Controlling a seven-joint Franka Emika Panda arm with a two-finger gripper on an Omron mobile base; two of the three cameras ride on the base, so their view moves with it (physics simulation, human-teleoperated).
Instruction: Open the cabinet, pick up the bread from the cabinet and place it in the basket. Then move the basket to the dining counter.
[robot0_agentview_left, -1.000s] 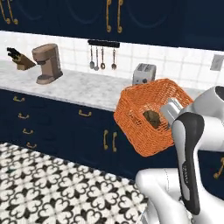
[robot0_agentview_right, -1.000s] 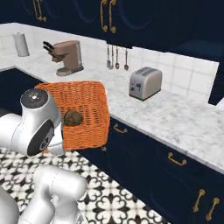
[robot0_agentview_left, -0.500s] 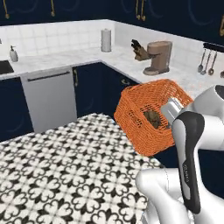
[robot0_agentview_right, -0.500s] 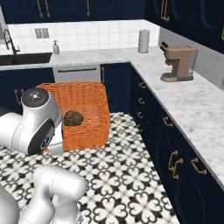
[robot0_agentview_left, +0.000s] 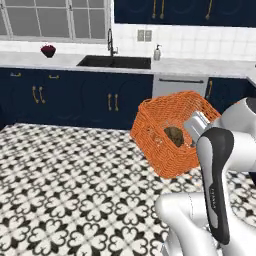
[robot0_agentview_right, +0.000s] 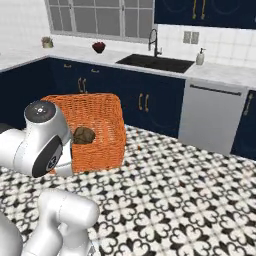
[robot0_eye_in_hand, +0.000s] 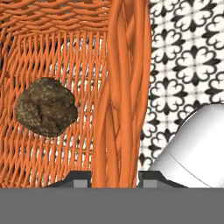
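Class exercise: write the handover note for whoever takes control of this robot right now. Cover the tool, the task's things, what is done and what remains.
Tool: shut on the basket rim, holding it tilted above the patterned floor.
Bread: inside the basket.
Done: bread is in the basket, basket lifted.
Left: carry the basket to the dining counter and set it down.
Ahead of the base: sink and dishwasher.
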